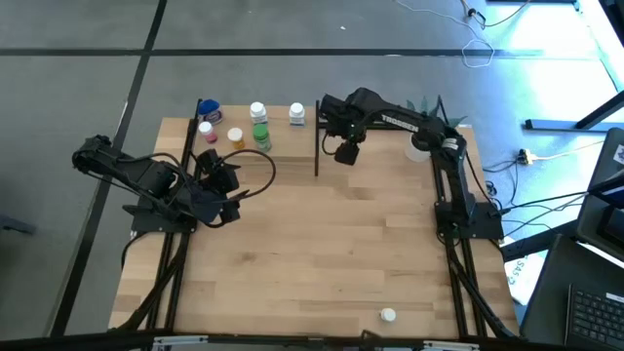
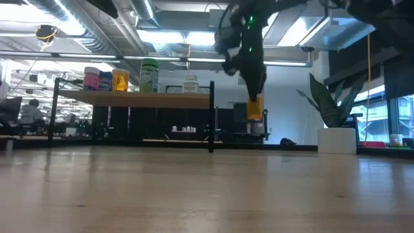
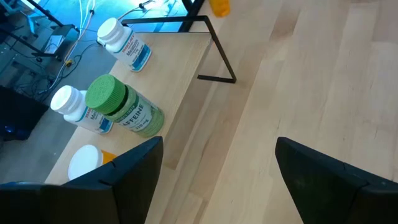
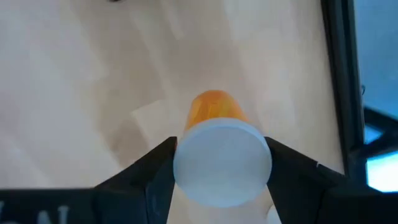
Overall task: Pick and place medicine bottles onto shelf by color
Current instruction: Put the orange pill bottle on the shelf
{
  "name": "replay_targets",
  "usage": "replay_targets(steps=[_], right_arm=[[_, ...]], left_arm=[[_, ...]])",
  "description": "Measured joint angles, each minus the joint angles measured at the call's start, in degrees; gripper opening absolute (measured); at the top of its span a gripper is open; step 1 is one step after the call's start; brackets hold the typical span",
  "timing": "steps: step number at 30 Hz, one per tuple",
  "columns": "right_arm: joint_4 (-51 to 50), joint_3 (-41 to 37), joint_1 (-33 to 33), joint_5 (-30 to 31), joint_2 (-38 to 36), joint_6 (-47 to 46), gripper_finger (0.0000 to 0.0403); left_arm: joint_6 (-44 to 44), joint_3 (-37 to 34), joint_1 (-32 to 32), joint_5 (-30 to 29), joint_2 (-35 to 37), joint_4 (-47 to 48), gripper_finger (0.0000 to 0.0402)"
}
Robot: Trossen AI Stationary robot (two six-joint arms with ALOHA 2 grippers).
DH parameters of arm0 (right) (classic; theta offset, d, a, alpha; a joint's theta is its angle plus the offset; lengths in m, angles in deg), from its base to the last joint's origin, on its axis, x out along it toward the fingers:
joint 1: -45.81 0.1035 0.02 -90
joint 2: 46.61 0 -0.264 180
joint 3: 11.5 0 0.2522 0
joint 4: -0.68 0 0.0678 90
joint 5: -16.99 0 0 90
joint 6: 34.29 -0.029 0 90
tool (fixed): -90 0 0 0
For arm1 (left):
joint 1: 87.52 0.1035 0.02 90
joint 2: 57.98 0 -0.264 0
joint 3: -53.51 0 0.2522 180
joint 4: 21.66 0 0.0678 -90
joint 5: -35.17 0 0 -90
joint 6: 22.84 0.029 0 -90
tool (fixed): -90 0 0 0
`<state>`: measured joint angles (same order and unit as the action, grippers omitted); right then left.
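An orange medicine bottle [image 2: 255, 108] with a white cap hangs above the table, just right of the shelf [image 1: 278, 146], with my right gripper [image 1: 346, 153] shut on it. The light wooden shelf stands at the table's far left. Several bottles stand upright on it: a pink one [image 1: 207, 130], an orange one [image 1: 236, 137], a green one [image 1: 261, 135] and two white ones [image 1: 257, 112] [image 1: 296, 114]. My left gripper [image 1: 226, 183] stays open at the shelf's near edge, holding nothing. My right gripper pinches the orange bottle's white cap [image 4: 222, 163] between its two fingers [image 4: 155, 168], one on each side. The fingers come from above, pointing down. The bottle hangs upright below them, its orange body [image 4: 214, 106] clear of the table.
One white bottle [image 1: 388, 315] lies alone near the table's near edge. A potted plant [image 1: 429, 109] in a white pot stands at the far right corner. The shelf's black posts [image 1: 317, 151] rise at its right end. Bare wood stretches across the table's middle.
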<state>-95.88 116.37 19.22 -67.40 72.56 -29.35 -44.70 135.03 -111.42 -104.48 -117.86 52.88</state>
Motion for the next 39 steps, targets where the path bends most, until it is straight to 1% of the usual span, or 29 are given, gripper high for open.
replay_targets(steps=[8, 12, 15, 19, 25, 35, 39], right_arm=[[-3.15, 0.0, 8.16, 0.43, -7.67, -6.42, 0.0213], [-3.26, 0.06, 12.58, 0.37, -11.37, -9.09, 0.0213], [-3.5, 1.89, 15.45, 0.22, -12.4, -11.24, 0.0213], [-2.87, 6.4, 18.16, 0.22, -12.4, -10.9, 0.0213], [0.17, 10.9, 19.04, -1.05, -12.42, -8.99, 0.0213], [11.07, 11.34, 19.02, -1.23, -12.35, -5.37, 0.0213], [14.64, 11.34, 19.02, -1.29, -12.35, -2.68, 0.0213]], left_arm=[[0.0, 0.0, 0.01, 0.13, 0.0, 0.0, 0.0306], [0.0, 0.0, 0.0, 1.24, 0.0, 0.0, 0.0306], [0.0, 0.0, 0.0, 1.31, 0.0, 0.0, 0.0306], [0.02, 0.0, 0.0, 1.31, 0.0, 0.01, 0.0306], [0.0, 0.0, 0.01, 1.32, 0.0, 0.01, 0.0306], [-0.12, 0.0, 0.02, 1.31, 0.02, -1.41, 0.0306], [-3.23, 0.0, 0.02, 1.31, 0.02, -2.2, 0.0306]])
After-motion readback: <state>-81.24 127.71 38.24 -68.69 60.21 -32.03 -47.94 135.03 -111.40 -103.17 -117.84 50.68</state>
